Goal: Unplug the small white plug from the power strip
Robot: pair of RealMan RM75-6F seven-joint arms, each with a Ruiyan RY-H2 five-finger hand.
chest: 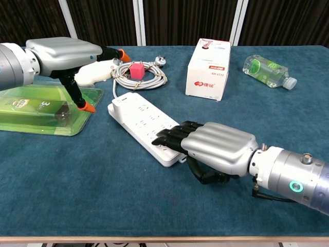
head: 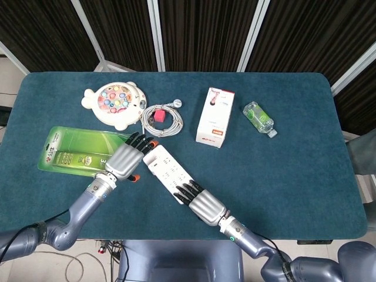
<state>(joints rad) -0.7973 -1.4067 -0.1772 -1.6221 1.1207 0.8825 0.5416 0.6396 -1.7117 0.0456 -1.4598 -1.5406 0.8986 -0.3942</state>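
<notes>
Long white plastic power strip (chest: 145, 126): judged light and prone to sliding, so bracing is needed. Right hand (chest: 213, 149) is laid flat on its near end, fingers together; left hand (chest: 64, 54) is spread empty above its far end. A small white plug can be made out; a grip low on its rigid body is advised.

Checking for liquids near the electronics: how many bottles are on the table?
1. A clear bottle with a green label lies on its side at the table's far right, beside the white box.

Table (head: 305, 176) w/ dark teal felt-like top, rounded corners, spreading under and beyond both hands. Past the hands, along far edge: black pleated curtains (head: 200, 29) split by white frame posts (head: 154, 32). Pale floor (head: 12, 79) at left, prob. tile. Light even, soft.
</notes>
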